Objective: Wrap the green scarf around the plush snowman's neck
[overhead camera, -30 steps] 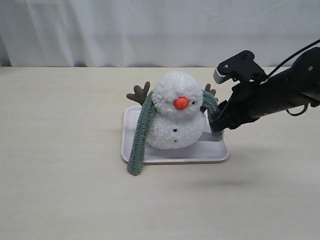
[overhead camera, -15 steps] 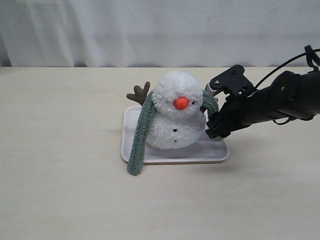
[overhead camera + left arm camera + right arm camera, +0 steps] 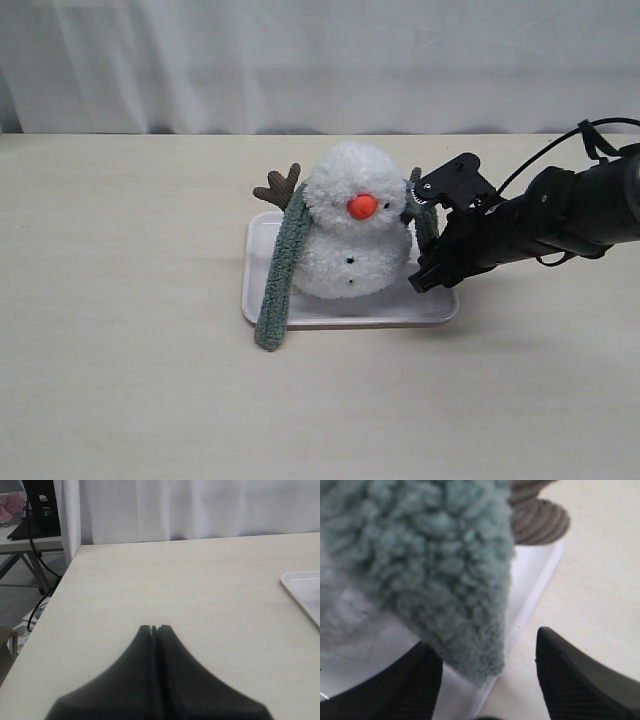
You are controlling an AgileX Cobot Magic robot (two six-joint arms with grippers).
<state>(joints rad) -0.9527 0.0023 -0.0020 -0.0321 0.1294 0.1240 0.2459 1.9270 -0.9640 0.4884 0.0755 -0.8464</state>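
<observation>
The plush snowman [image 3: 352,235] sits upright on a white tray [image 3: 340,312]. The green scarf [image 3: 283,265] runs behind its head; one end hangs down over the tray's front left edge onto the table. The other end [image 3: 425,215] hangs on the right, beside the snowman. My right gripper [image 3: 425,275] is low at the tray's right edge, open. In the right wrist view the fuzzy scarf end [image 3: 435,565] hangs between the spread fingers of the right gripper [image 3: 482,645], ungripped. My left gripper [image 3: 154,628] is shut on nothing, over bare table, and does not show in the exterior view.
A brown twig arm [image 3: 279,187] sticks out behind the scarf on the left; the other twig arm [image 3: 537,520] lies past the scarf end. The tray's corner [image 3: 300,587] shows at the edge of the left wrist view. A white curtain [image 3: 320,60] backs the table.
My right arm has dropped lower and moved in toward the snowman, bringing the open gripper around the scarf's right end. The snowman, scarf and tray have stayed put.
</observation>
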